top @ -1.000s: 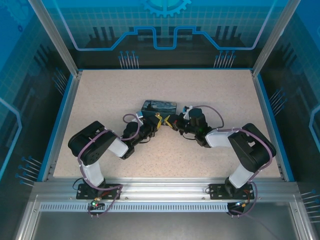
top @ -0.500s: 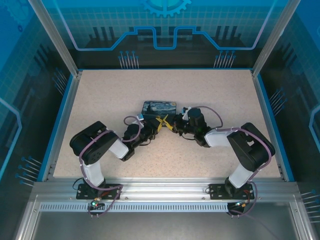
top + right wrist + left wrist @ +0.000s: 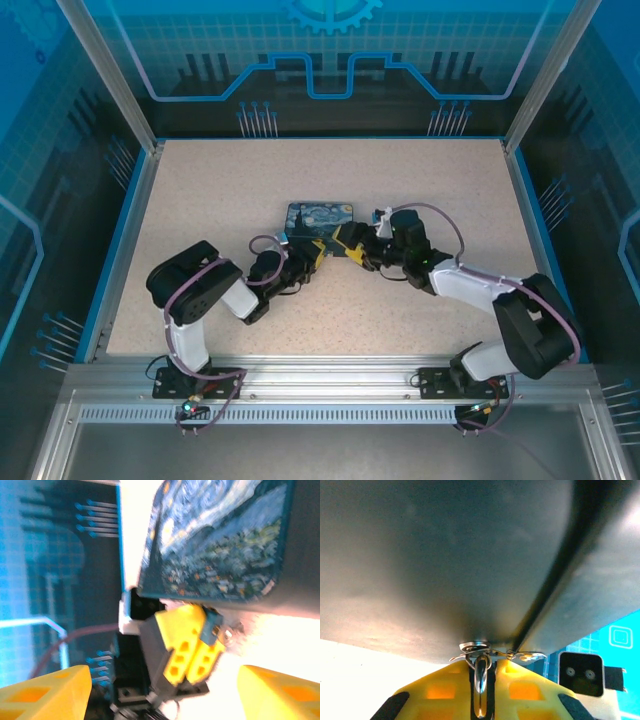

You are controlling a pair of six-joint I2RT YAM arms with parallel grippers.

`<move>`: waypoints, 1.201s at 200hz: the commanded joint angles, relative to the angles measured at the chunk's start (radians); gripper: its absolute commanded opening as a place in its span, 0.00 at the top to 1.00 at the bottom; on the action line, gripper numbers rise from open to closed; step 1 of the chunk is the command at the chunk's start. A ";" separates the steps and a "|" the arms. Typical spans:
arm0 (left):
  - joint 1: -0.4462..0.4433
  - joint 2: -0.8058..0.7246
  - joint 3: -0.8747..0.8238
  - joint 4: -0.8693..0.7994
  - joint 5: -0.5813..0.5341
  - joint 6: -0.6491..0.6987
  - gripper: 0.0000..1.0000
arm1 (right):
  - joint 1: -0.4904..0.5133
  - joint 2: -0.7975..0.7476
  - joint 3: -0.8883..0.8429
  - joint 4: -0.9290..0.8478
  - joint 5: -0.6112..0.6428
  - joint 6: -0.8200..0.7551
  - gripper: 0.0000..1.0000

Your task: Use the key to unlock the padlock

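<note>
Padlock, its shiny grey metal shackle through the box's latch, lies between the closed yellow fingers of the left gripper, at the dark wall of the swirl-painted box, while the right gripper hangs nearby, jaws wide apart and empty, over the table.

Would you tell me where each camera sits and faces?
Top external: above, behind the bases, looking down on the table; both arms, left tool and right tool close together by the painted box.
Left wrist: on the left arm, looking along its yellow fingers, shut on a metal piece.
Right wrist: on the right arm, facing the box and left tool between its open fingers.
Shared: top and right wrist both show box and left tool.
</note>
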 commanded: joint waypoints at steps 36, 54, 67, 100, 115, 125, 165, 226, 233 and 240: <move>0.013 0.006 -0.008 0.049 -0.003 -0.024 1.00 | 0.076 -0.016 0.265 -0.651 0.206 -0.775 0.40; 0.013 0.009 -0.005 0.049 0.002 -0.030 1.00 | 0.116 0.020 0.309 -0.696 0.262 -0.923 0.48; 0.013 0.013 -0.003 0.049 0.005 -0.036 1.00 | 0.149 0.055 0.340 -0.717 0.286 -0.998 0.50; 0.013 0.012 -0.003 0.049 0.012 -0.041 1.00 | 0.243 0.148 0.410 -0.753 0.446 -1.109 0.50; 0.014 0.012 -0.003 0.049 0.016 -0.044 1.00 | 0.264 0.188 0.427 -0.752 0.500 -1.138 0.51; 0.014 0.012 -0.003 0.049 0.018 -0.044 1.00 | 0.270 0.209 0.433 -0.743 0.521 -1.149 0.52; 0.014 0.012 0.000 0.049 0.024 -0.047 1.00 | 0.277 0.252 0.438 -0.707 0.575 -1.182 0.57; 0.014 0.019 0.006 0.049 0.035 -0.049 1.00 | 0.287 0.215 0.369 -0.581 0.616 -1.287 0.58; 0.014 0.018 0.006 0.049 0.036 -0.050 1.00 | 0.289 0.209 0.359 -0.561 0.616 -1.292 0.58; 0.014 0.019 0.008 0.049 0.036 -0.049 1.00 | 0.293 0.209 0.359 -0.550 0.617 -1.294 0.58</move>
